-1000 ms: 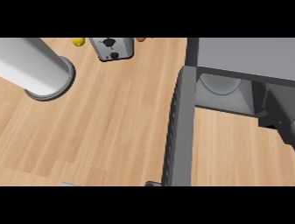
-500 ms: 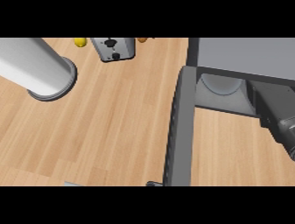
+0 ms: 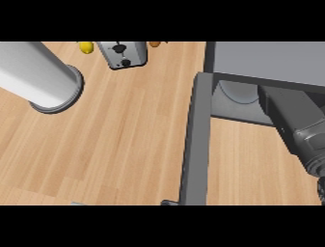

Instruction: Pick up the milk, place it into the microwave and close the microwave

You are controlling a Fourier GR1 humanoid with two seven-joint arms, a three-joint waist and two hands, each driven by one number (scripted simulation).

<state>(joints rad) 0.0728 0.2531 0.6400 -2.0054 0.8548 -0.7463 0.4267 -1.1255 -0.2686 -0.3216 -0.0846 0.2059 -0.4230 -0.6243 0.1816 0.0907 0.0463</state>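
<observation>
The microwave (image 3: 278, 60) stands at the upper right, its grey top facing me. Its door (image 3: 196, 144) is swung open and seen edge-on as a dark bar running toward the lower edge. My right forearm (image 3: 296, 120) comes in from the lower right and passes into the microwave's opening. The right hand is hidden under the microwave's top. A pale round shape (image 3: 235, 91) lies just inside the opening; I cannot tell whether it is the milk or the turntable. The milk does not show clearly anywhere. My left hand is out of view.
A tall white cylinder (image 3: 30, 72) on a dark round base stands at the upper left of the wooden counter (image 3: 122, 144). A small grey appliance (image 3: 124, 54) and yellow and orange items (image 3: 86, 47) sit along the far edge.
My right forearm has shifted left and reached further into the microwave's opening. The door and the other things have stayed where they were.
</observation>
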